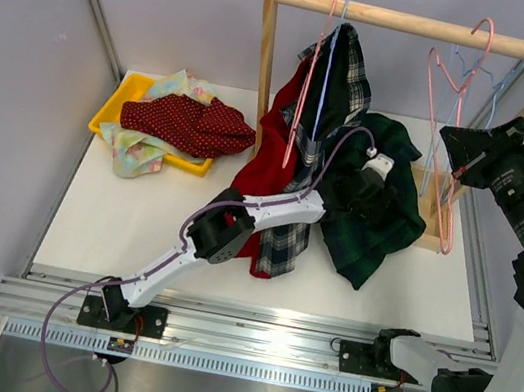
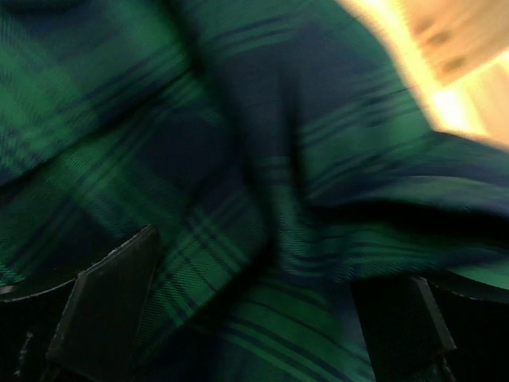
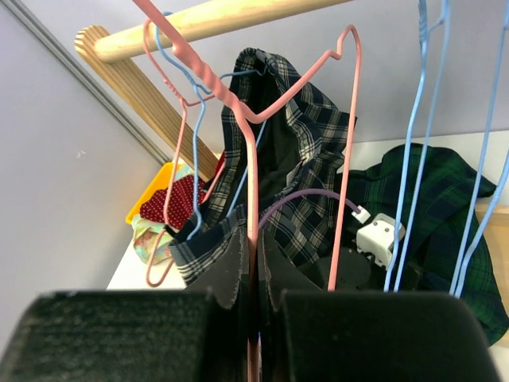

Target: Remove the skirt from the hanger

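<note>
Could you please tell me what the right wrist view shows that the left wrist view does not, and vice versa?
Only the right wrist view: the right tool shut on the pink hanger, the wooden rail and the yellow tray. Only the left wrist view: the left tool, its fingers spread wide, seen close up. Both: the green plaid skirt.

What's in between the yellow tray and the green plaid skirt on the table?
Top view: the rack's wooden post and the hanging red and checked clothes sit between the yellow tray and the green plaid skirt.
</note>
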